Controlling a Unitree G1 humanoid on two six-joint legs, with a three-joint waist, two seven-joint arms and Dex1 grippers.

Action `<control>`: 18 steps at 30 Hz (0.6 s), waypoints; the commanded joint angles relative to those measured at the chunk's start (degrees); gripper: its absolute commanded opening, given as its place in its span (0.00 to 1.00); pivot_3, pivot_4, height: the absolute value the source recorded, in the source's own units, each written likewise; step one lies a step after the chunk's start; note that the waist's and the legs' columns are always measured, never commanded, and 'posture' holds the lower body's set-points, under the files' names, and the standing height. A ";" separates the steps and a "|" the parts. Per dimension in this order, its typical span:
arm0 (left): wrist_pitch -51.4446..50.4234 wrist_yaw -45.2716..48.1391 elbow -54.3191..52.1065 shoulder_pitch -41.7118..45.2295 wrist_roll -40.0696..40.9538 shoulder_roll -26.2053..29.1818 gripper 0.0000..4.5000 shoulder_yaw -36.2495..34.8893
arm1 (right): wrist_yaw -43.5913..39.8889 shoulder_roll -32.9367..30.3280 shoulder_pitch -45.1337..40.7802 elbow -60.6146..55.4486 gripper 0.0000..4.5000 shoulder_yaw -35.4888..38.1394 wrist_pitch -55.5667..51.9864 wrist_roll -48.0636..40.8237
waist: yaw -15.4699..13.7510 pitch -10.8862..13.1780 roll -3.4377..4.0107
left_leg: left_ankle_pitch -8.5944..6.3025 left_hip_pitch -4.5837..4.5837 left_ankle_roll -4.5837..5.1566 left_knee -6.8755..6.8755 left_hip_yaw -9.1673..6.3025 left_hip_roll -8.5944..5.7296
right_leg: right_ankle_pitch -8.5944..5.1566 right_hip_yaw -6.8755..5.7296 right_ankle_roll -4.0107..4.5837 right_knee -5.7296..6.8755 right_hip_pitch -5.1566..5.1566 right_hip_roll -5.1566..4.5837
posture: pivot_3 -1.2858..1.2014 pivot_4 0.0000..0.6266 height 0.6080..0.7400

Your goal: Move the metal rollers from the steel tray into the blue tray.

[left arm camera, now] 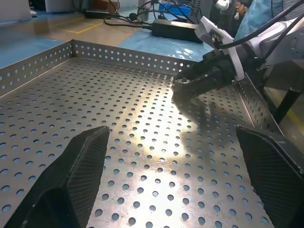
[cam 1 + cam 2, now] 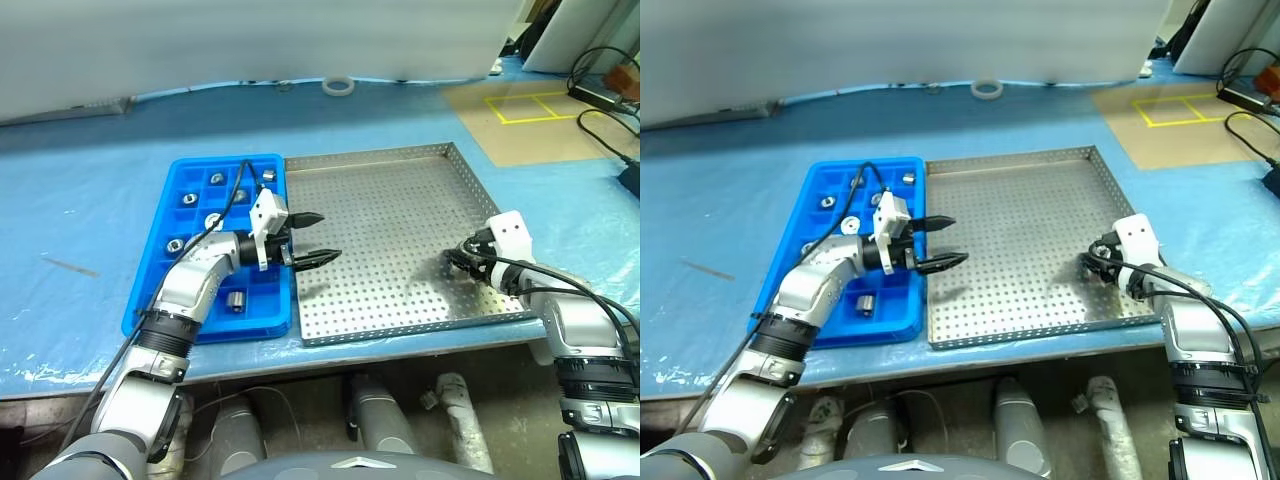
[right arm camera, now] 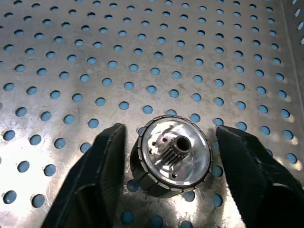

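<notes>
One metal roller (image 3: 173,156), a shiny short cylinder with a toothed bore, lies on the steel tray (image 2: 400,200) near its front right corner. My right gripper (image 2: 458,258) is down on the tray floor there, its fingers (image 3: 102,175) closing in on either side of the roller. My left gripper (image 2: 328,237) hovers open and level over the steel tray's left edge, pointing right, with nothing between its fingers. The blue tray (image 2: 225,160) sits against the steel tray's left side. Several rollers (image 2: 217,179) lie in its compartments.
A white tape ring (image 2: 337,86) lies at the back of the pale blue table cover. A brown mat with a yellow taped square (image 2: 525,105) and black cables (image 2: 600,95) are at the back right. The table's front edge runs just below both trays.
</notes>
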State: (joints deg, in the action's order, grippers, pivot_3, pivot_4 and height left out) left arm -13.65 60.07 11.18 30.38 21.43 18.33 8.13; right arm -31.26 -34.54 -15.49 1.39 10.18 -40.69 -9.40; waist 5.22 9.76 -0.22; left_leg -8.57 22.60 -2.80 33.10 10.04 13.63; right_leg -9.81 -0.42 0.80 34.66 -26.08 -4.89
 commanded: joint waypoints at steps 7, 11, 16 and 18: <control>-3.60 -5.36 -11.35 -4.90 1.57 3.50 1.00 -4.84 | -3.67 6.87 -14.39 4.24 0.39 -1.03 8.20 -5.47 | 0.24 0.00 0.01 | 0.00 0.04 0.00 0.01 0.00 0.04 | 0.01 -0.22 0.00 0.09 -0.14 0.00 | 0.40 0.24 1.00; -6.65 -9.94 -19.66 -11.22 2.28 5.82 1.00 -8.29 | -10.34 11.82 -21.48 9.87 0.39 -4.10 11.77 -7.91 | -0.85 0.00 0.01 | 0.00 0.06 -0.02 -0.07 -0.02 0.09 | 0.15 -0.33 0.23 0.14 -0.19 -0.08 | 0.46 0.24 1.00; -10.12 -16.06 -30.42 -20.52 3.80 8.08 1.00 -13.61 | -22.54 15.98 -26.61 15.56 0.39 -10.75 14.97 -9.67 | -4.74 0.00 0.01 | 0.01 0.10 -0.07 -0.38 -0.05 0.20 | 0.24 -0.35 0.51 0.07 -0.17 -0.19 | 0.52 0.24 1.00; -11.00 -17.96 -33.59 -23.73 4.38 8.49 1.00 -15.42 | -26.75 17.25 -27.59 15.96 0.39 -12.33 14.45 -11.08 | -6.69 0.01 0.03 | -0.01 0.13 -0.09 -0.48 -0.05 0.21 | 0.18 -0.48 0.58 0.04 -0.18 -0.20 | 0.55 0.24 1.00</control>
State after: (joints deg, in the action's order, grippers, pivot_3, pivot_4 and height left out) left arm -24.14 43.63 -17.97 7.54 24.26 26.41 -5.42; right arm -54.17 -17.41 -40.93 18.61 -1.54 -27.33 -18.15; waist -1.47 9.77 -0.20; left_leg -8.58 22.76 -2.90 32.60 9.98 13.85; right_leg -9.63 -0.93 1.39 34.68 -26.28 -5.09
